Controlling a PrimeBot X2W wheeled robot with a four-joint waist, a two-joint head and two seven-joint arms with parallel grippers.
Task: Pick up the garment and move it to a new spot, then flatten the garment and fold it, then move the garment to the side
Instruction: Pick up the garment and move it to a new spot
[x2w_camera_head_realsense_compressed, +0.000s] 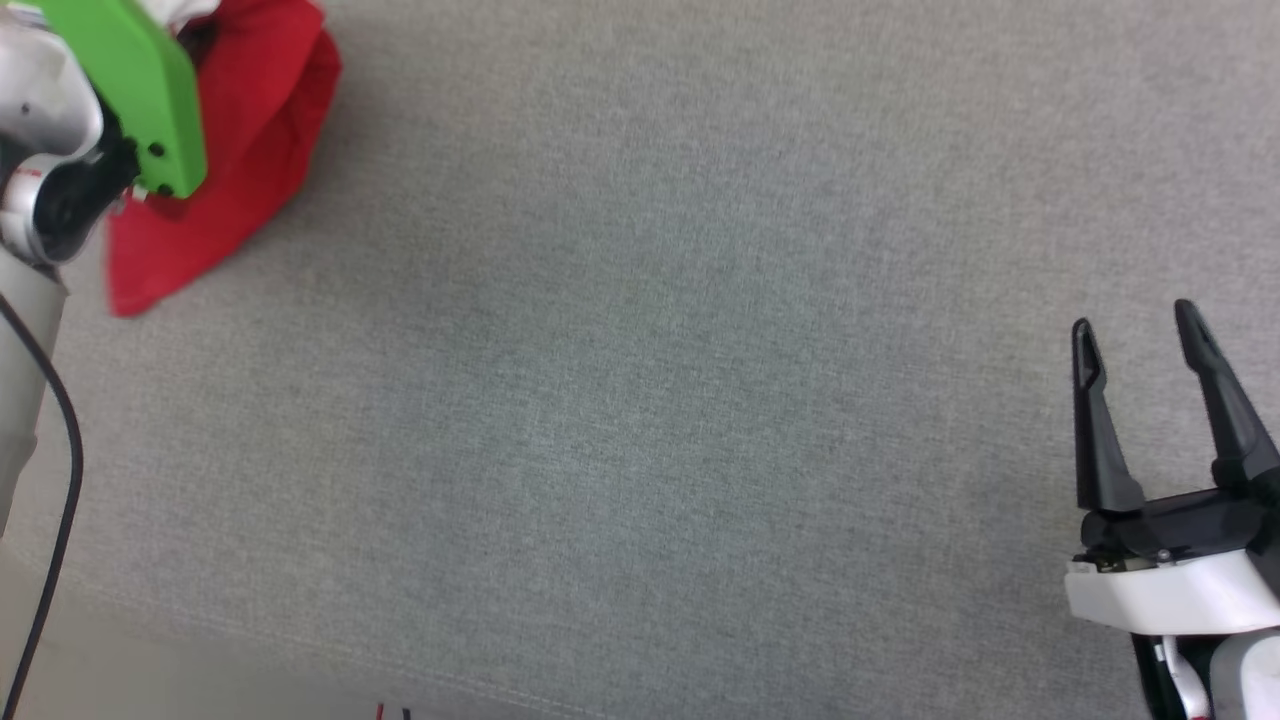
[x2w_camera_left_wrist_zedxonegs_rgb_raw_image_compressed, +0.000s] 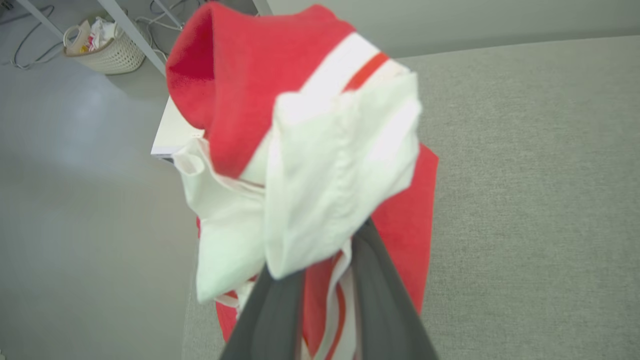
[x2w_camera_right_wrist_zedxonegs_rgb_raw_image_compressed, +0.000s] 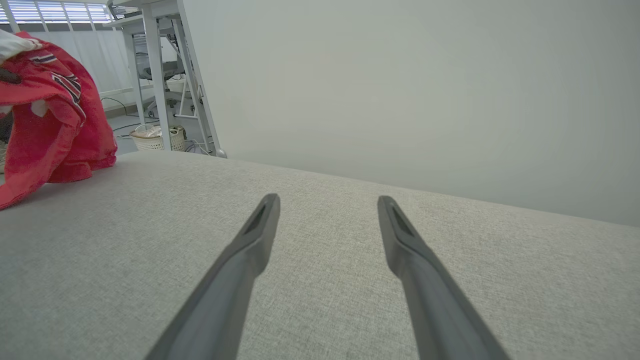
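The garment (x2w_camera_head_realsense_compressed: 240, 150) is a bunched red jersey at the far left of the grey cloth surface (x2w_camera_head_realsense_compressed: 640, 400), partly under the green cover of my left arm (x2w_camera_head_realsense_compressed: 140, 90). In the left wrist view the garment (x2w_camera_left_wrist_zedxonegs_rgb_raw_image_compressed: 310, 150) bulges in red and white folds over my left gripper (x2w_camera_left_wrist_zedxonegs_rgb_raw_image_compressed: 325, 250), which is shut on its cloth; the fingertips are buried in it. From the right wrist view the garment (x2w_camera_right_wrist_zedxonegs_rgb_raw_image_compressed: 50, 125) hangs raised at the left, its lower hem on the surface, black lettering showing. My right gripper (x2w_camera_head_realsense_compressed: 1135, 325) rests open at the lower right, nothing between its fingers (x2w_camera_right_wrist_zedxonegs_rgb_raw_image_compressed: 250, 240).
The grey surface's left edge (x2w_camera_left_wrist_zedxonegs_rgb_raw_image_compressed: 187, 310) drops to the floor close by the garment. A wicker basket (x2w_camera_left_wrist_zedxonegs_rgb_raw_image_compressed: 107, 47) and white table legs (x2w_camera_right_wrist_zedxonegs_rgb_raw_image_compressed: 160, 75) stand on the floor beyond. A pale wall (x2w_camera_right_wrist_zedxonegs_rgb_raw_image_compressed: 400, 100) rises behind the surface. A black cable (x2w_camera_head_realsense_compressed: 60, 480) hangs along my left arm.
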